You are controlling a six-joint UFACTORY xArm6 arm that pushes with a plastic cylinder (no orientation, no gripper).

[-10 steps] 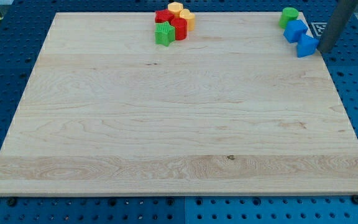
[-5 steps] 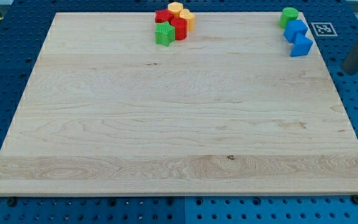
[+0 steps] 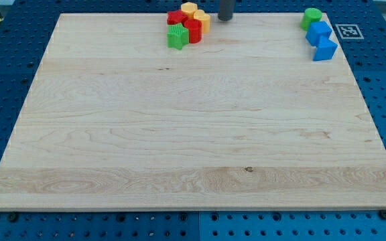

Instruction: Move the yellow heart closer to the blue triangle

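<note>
Currently my tip (image 3: 225,19) sits on the wrong side of the yellow heart (image 3: 202,21).
Tip bare, just right of heart at top-edge cluster; blue triangle (image 3: 325,50) far right, so approach from left.

the yellow heart (image 3: 203,20) lies flat at the board's top edge, on the 3 o'clock side of a tight cluster, pressed against a red block to its 7 to 8 o'clock; its lobed outline is only partly visible. the blue triangle (image 3: 325,49) lies flat near the top right corner, well apart from the heart at about its 3 to 4 o'clock, touching another blue block at its own 11 o'clock.
</note>
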